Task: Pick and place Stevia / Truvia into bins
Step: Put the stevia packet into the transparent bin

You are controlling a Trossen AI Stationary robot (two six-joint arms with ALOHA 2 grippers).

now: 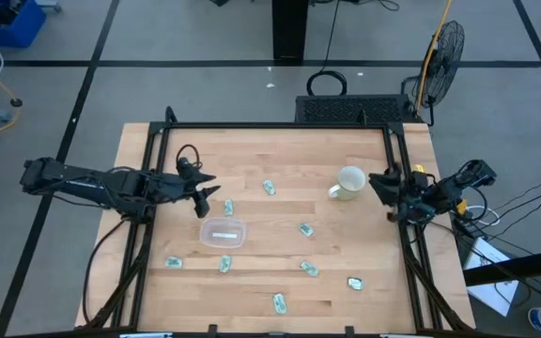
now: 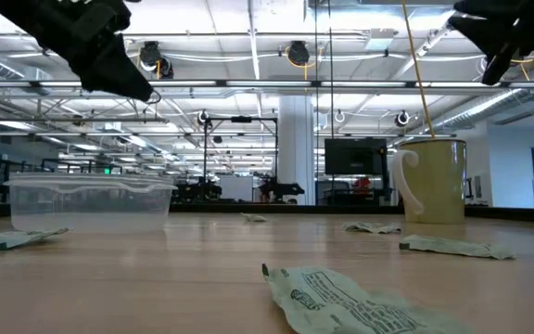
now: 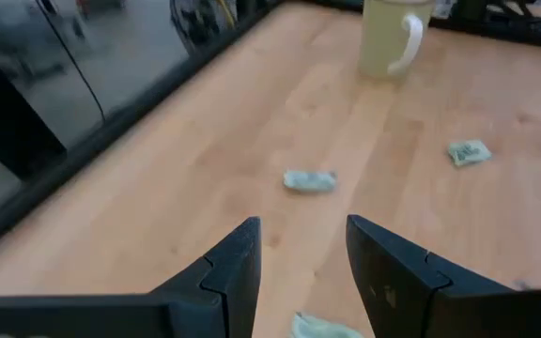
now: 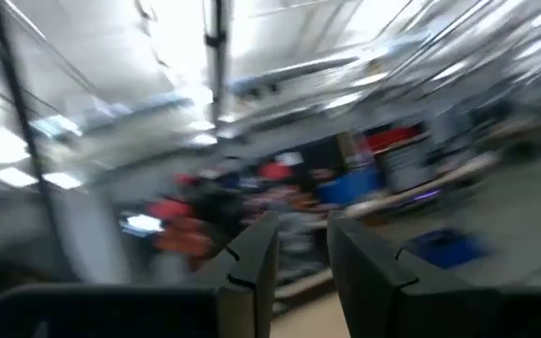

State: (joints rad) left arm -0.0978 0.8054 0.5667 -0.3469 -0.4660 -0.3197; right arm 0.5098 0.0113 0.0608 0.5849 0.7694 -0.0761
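Several pale green and white sachets lie flat and scattered on the wooden table, among them one (image 1: 269, 188) toward the far side, one (image 1: 228, 208) beside the tub and one (image 1: 279, 302) near the front edge. The clear tub (image 1: 223, 233) stands left of centre with no sachet inside. My left gripper (image 1: 212, 185) hovers open above the table, just beyond the tub's far side; its wrist view shows a sachet (image 3: 309, 180) ahead and another (image 3: 322, 327) below the fingers. My right gripper (image 1: 377, 185) is open and raised at the right edge, beside the mug.
A yellow-green mug (image 1: 348, 182) stands right of centre, close to my right gripper, and shows tall in the low view (image 2: 431, 181). Black frame rails (image 1: 402, 225) border the table on the left, right and far sides. The tub (image 2: 91, 199) sits low, under my left gripper (image 2: 109, 65).
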